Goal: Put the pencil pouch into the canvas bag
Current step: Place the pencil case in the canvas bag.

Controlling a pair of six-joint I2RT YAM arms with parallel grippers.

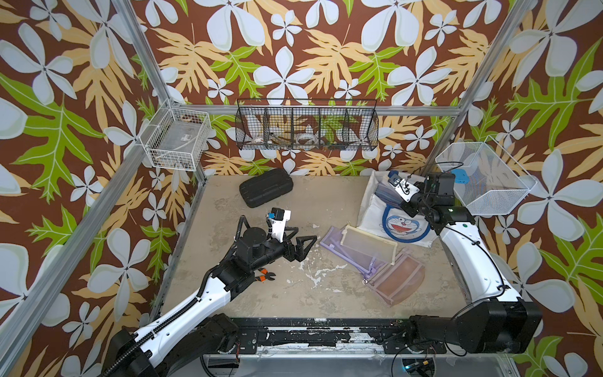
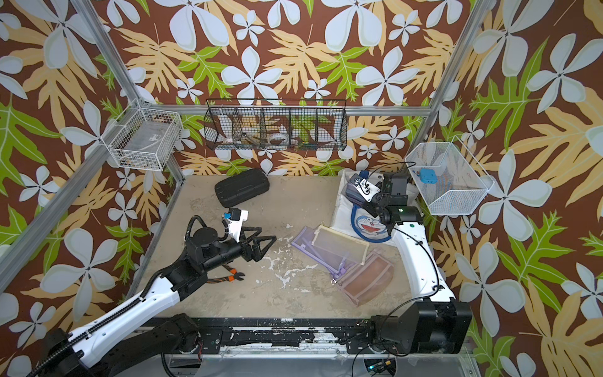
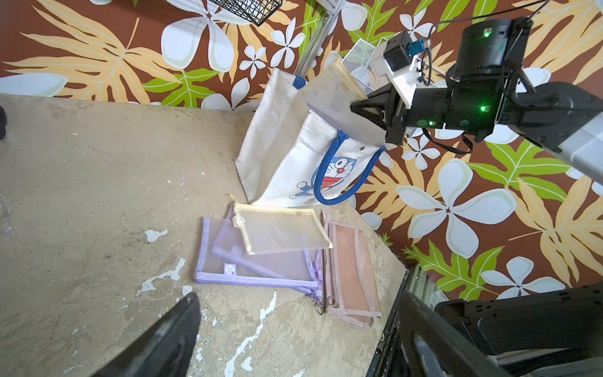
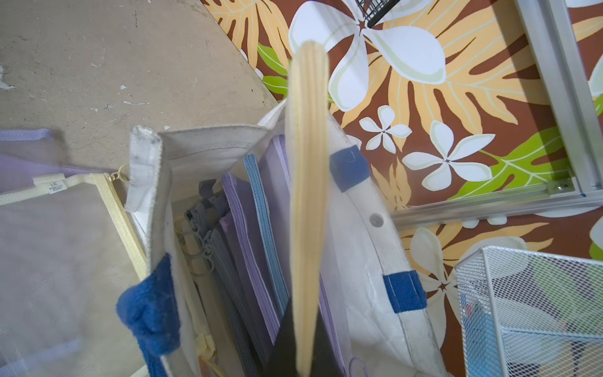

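The right gripper (image 3: 367, 106) clamps a flat, cream-edged mesh pencil pouch (image 3: 332, 101) over the floppy canvas bag (image 3: 284, 153); the left gripper (image 1: 306, 234) gapes wide.

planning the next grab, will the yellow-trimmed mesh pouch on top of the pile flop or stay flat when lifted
Probably floppy: the yellow-trimmed mesh pouch looks thin and see-through. Likely light, since nothing shows inside. It lies on the purple pouch, so a push may slide it.

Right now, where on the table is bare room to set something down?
Bare: the back strip between black case and canvas bag; the front, between pliers and pink pouch. Crowded: the right side, with overlapping pouches beside the bag.
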